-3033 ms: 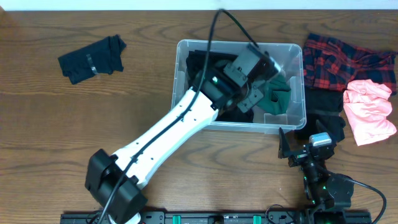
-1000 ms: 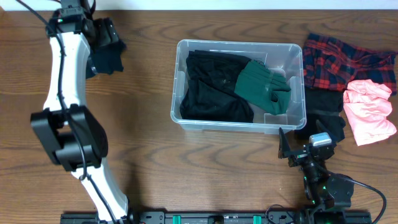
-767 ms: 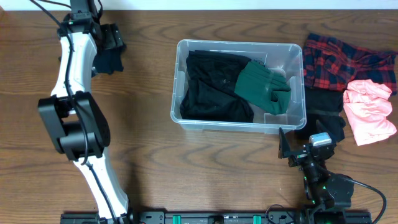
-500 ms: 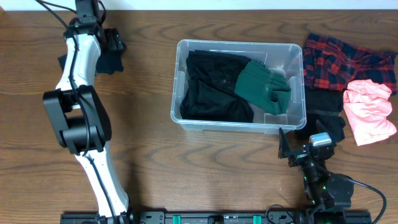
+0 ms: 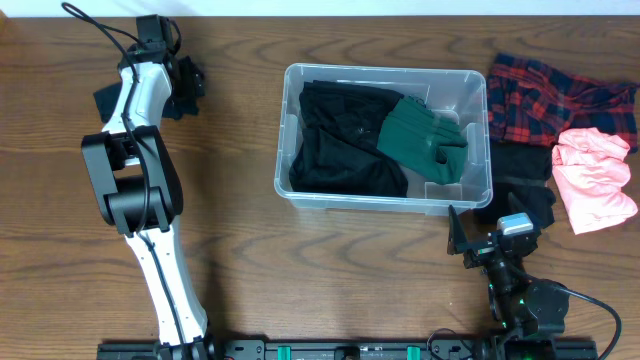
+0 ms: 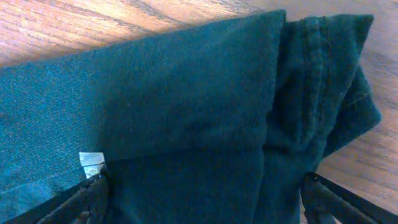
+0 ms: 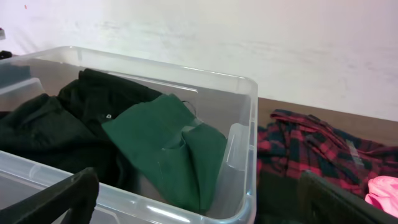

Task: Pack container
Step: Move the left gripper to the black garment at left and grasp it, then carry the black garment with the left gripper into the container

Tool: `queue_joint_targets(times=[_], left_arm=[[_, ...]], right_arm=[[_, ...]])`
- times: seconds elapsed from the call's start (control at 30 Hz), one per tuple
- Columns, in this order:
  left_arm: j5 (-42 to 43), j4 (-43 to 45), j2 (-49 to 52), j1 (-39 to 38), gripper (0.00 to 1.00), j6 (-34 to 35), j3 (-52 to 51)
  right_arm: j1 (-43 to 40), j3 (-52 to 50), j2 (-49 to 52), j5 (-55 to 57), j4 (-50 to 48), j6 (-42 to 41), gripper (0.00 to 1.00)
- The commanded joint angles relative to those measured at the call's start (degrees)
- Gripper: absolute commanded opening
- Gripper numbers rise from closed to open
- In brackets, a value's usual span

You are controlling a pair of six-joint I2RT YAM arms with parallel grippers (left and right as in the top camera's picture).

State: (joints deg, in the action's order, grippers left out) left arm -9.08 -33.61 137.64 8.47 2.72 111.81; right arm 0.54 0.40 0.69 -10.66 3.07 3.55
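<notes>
The clear container [image 5: 452, 92] sat right of centre in the overhead view, upright on the wooden table [image 5: 300, 280], its walls see-through and its corners rounded. Inside lay a black garment [image 5: 340, 140] filling the left part and a green garment [image 5: 420, 135] folded over its right side, leaving a bare strip along the right wall. Just right of the container lay a red plaid shirt [image 5: 545, 100] and, below that, a pink garment [image 5: 595, 180] and another black piece [image 5: 520, 175]. The right gripper [image 7: 199, 205] rested near the lower right of the overhead view, just below the container's corner, its fingers [image 7: 62, 199] spread wide with nothing between them. Well apart, in the upper left, the left gripper [image 6: 205, 186] hung close over a dark folded cloth [image 6: 186, 124]. Its fingers [image 6: 87, 196] were spread wide on either side of the fabric, one just beside a small white tag [image 6: 92, 160]. Whether they touched the cloth could not be told.
</notes>
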Motion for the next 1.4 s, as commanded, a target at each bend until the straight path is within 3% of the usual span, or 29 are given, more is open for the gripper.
queue_joint_targets(times=[0.0, 0.07, 0.1, 0.17, 0.2, 0.4, 0.53, 0.57, 1.03, 1.37], left_arm=[[-0.66, -0.11, 1.53, 0.15, 0.89, -0.92, 0.37], [-0.66, -0.33, 1.53, 0.15, 0.73, -2.03, 0.37], [-0.66, -0.55, 1.53, 0.15, 0.57, -2.62, 0.37], [-0.66, -1.01, 1.53, 0.15, 0.43, -2.97, 0.37], [-0.66, -1.2, 1.53, 0.15, 0.39, -2.97, 0.37], [-0.66, -1.9, 1.53, 0.15, 0.38, -2.97, 0.37], [-0.66, -1.86, 1.11, 0.13, 0.19, -3.17, 0.5], [-0.66, -1.86, 0.79, 0.13, 0.06, -3.17, 0.66], [-0.61, -5.05, -12.33, -0.11, 0.05, -3.13, 0.72], [-0.61, -16.5, -24.72, -5.16, 0.06, -3.1, 0.72]], right_arm=[[-0.48, -0.09, -0.35, 0.13, 0.2, 0.35, 0.99], [-0.48, -0.09, -0.35, 0.13, 0.2, 0.35, 0.99], [-0.48, -0.09, -0.35, 0.13, 0.22, 0.35, 0.99], [-0.48, -0.09, -0.35, 0.13, 0.2, 0.35, 0.99], [-0.48, -0.09, -0.35, 0.13, 0.2, 0.35, 0.99], [-0.48, -0.09, -0.35, 0.13, 0.2, 0.35, 0.99], [-0.48, -0.09, -0.35, 0.13, 0.2, 0.35, 0.99], [-0.48, -0.09, -0.35, 0.13, 0.2, 0.35, 0.99], [-0.48, -0.09, -0.35, 0.13, 0.2, 0.35, 0.99], [-0.48, -0.09, -0.35, 0.13, 0.2, 0.35, 0.99]])
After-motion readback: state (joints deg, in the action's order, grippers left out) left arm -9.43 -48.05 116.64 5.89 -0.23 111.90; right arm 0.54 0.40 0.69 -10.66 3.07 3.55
